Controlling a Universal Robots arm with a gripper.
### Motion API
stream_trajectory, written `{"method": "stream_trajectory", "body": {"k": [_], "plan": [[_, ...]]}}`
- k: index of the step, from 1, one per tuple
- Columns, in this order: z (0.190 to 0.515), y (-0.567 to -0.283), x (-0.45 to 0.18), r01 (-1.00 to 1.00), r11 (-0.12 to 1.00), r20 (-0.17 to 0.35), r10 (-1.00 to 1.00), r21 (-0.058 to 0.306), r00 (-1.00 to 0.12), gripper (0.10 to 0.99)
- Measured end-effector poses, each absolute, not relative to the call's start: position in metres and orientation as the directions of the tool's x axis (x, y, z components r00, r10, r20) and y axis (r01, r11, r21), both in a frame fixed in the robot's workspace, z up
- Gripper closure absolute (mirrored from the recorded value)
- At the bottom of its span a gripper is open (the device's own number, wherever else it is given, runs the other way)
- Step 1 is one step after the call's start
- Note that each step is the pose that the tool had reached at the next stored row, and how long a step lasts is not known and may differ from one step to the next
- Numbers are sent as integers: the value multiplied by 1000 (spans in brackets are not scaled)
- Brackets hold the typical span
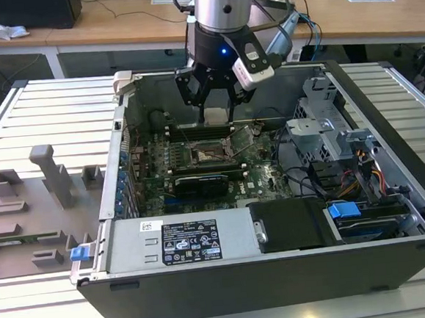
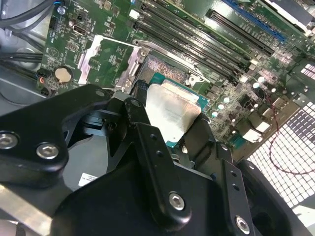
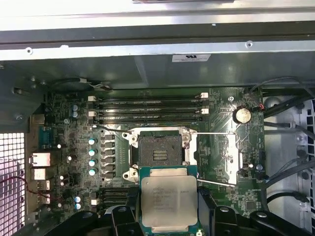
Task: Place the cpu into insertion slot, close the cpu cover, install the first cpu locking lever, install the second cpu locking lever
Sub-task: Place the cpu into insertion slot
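My gripper (image 1: 214,109) hangs inside the open computer case and is shut on the cpu (image 1: 215,119), a flat silvery square chip. In both wrist views the cpu (image 3: 169,200) (image 2: 173,114) sits between the black fingers (image 3: 121,216), a short way above the board. The insertion slot (image 3: 159,150) (image 1: 209,155) lies open with its dark centre bare, just beyond the chip's leading edge. The cpu cover (image 3: 227,157) (image 2: 104,60) is swung back and rests to one side of the socket. Two thin lever wires (image 3: 212,133) stick out by the cover.
Long memory slots (image 3: 147,109) run behind the socket. A long black card (image 1: 200,183) lies in front of it. A drive bay with a blue tab (image 1: 343,210) and cables (image 1: 310,177) crowd the exterior view's right. Grey fixtures (image 1: 52,175) stand at its left.
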State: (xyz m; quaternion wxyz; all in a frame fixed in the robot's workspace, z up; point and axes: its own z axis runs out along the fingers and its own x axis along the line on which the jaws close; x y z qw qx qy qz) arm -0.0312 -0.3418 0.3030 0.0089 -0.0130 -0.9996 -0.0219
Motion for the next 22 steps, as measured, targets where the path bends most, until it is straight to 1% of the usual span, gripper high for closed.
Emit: {"method": "stream_trajectory", "body": {"k": [10,16,22], "plan": [[296,-342,-31,26,999,18,26,44,-1000,541],[284,-342,-31,26,999,18,26,44,-1000,541],[274,-336,-30,26,999,18,26,32,-1000,541]]}}
